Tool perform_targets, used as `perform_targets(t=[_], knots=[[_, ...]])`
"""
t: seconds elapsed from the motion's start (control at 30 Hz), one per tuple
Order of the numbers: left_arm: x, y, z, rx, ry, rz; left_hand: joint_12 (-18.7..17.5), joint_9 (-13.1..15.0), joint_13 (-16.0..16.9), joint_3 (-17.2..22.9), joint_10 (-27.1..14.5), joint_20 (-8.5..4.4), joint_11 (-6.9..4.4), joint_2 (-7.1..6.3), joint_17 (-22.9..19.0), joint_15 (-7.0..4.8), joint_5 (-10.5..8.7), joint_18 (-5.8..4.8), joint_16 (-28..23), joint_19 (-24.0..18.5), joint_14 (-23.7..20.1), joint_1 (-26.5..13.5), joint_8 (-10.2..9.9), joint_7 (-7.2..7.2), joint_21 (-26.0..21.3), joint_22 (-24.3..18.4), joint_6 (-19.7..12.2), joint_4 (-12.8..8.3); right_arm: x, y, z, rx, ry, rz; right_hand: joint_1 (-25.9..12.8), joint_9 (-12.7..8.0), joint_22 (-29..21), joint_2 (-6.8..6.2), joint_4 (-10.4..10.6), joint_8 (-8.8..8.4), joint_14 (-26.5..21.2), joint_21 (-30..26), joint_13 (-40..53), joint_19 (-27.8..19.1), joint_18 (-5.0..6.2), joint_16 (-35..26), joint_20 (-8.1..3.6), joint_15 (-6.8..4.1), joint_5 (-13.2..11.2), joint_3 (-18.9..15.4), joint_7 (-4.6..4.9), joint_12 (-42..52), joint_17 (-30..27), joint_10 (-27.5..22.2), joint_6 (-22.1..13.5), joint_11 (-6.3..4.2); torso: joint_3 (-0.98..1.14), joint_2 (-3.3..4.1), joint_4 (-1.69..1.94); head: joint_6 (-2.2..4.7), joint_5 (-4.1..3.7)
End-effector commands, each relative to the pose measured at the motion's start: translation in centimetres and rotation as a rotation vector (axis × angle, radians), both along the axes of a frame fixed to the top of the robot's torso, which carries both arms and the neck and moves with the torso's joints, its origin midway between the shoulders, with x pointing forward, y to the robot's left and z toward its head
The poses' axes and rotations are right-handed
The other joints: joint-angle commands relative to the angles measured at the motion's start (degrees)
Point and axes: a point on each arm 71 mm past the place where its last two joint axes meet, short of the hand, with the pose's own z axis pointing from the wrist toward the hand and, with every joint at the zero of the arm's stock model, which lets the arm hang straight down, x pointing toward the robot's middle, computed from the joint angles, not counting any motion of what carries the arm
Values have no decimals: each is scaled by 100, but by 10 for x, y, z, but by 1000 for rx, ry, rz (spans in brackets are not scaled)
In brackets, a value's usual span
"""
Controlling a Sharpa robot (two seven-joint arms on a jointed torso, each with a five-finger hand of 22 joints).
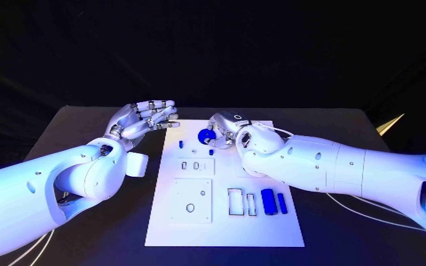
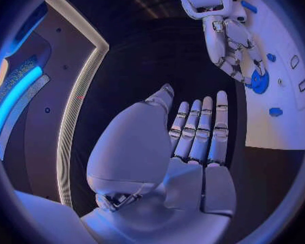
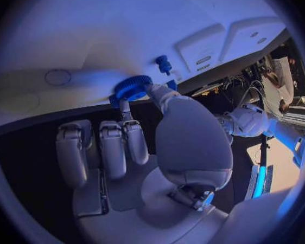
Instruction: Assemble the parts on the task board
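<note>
1. Your right hand point(image 1: 229, 132) is pinching a round blue gear point(image 1: 207, 135) between thumb and a finger, right over the far end of the white task board point(image 1: 266, 229). The right wrist view shows the toothed rim clearly, sitting at or just above the board surface. Can't tell if it's actually seated on anything yet.

2. Your left hand point(image 1: 146, 118) is holding nothing, fingers loosely spread, hovering just off the far left corner of the board. It's near the right hand but not touching the gear.

3. What looks done: a small blue peg point(image 1: 181, 145) stands near the far left of the board, and another small blue piece point(image 1: 211, 151) sits just beside the gear. Whether those are in their final spots, I honestly can't say.

4. What looks left: two blue blocks point(image 1: 273, 202) lie side by side in the near right part of the board, next to a couple of empty rectangular slots point(image 1: 235, 202). The two raised square plates point(image 1: 192, 201) with their cutouts also look unfilled.

5. So I'd call it early days: the gear is the step in hand, and most of the board is still to go.
</note>
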Motion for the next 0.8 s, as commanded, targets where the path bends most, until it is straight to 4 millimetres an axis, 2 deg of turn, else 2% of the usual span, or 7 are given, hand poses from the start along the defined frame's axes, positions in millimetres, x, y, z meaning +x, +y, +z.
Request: perform_targets(t=[0.03, 0.27, 0.5, 0.57, 0.67, 0.8], knots=[[0, -2, 2, -9, -7, -17, -17, -9, -6, 1, 31, 15, 10, -42, 6, 16, 23, 58, -38, 11, -42, 6, -20, 244, 30, -1, -14, 30, -2, -1, -4, -17, 34, 8, -80, 9, 1508, -2, 47, 4, 535, 26, 1193, 610, -83, 20, 27, 46, 26, -10, -11, 32, 1215, 298, 22, 29, 1, -2, 1, 4, 0], [0, 0, 1, -7, -8, -11, -27, -10, -6, -1, 30, 17, 12, -35, 10, 17, 23, 57, -44, 7, -45, -8, -23, 247, 30, -3, -18, 44, -4, -9, -2, 6, 14, -3, -88, 11, 1508, 6, 57, 6, 536, 26, 1198, 610, -83, 20, 26, 44, 24, -12, -14, 38, 1216, 303, 31, 26, 7, 3, 3, 8, 19], [1, 2, 1, -5, -8, -6, -27, -10, -6, -1, 30, 17, 12, -35, 10, 17, 23, 57, -44, 7, -45, -8, -23, 247, 30, -3, -18, 44, -14, -23, 7, 84, -30, 15, -44, 24, 1508, 29, 39, 17, 543, 26, 1228, 610, -83, 30, 18, 33, 9, 13, -29, 76, 1253, 333, 73, 13, 5, -10, -22, 37, 14], [1, 2, 1, -5, -8, -5, -27, -10, -6, -1, 30, 17, 12, -35, 10, 17, 23, 57, -44, 7, -45, -8, -23, 247, 30, -3, -18, 44, -19, -31, 12, 134, -27, 20, -10, 28, 1508, 38, 19, 16, 544, 26, 1236, 610, -83, 31, 14, 28, 10, 33, -33, 86, 1256, 341, 83, 8, 4, -12, -23, 61, 23], [2, 3, 1, -4, -8, -3, -27, -10, -6, -1, 30, 17, 12, -35, 10, 17, 23, 57, -44, 7, -45, -8, -23, 247, 30, -3, -18, 44, -23, -45, 21, 194, -10, 16, 44, 22, 1508, 20, -22, -15, 543, 26, 1217, 610, -83, 29, 10, 27, -7, 50, -24, 63, 1249, 323, 46, 12, 10, -24, -50, 80, 34], [2, 4, 1, -2, -8, 1, -31, -11, -6, 0, 29, 17, 13, -34, 13, 18, 24, 57, -47, 6, -46, -7, -24, 246, 30, -4, -19, 45, -26, -72, 35, 256, 30, 8, 124, 20, 1508, -5, -81, -68, 542, 26, 1199, 610, -83, 29, 18, 43, -188, 44, -5, 37, 1246, 301, 4, 30, 18, -41, -83, 113, 39]])
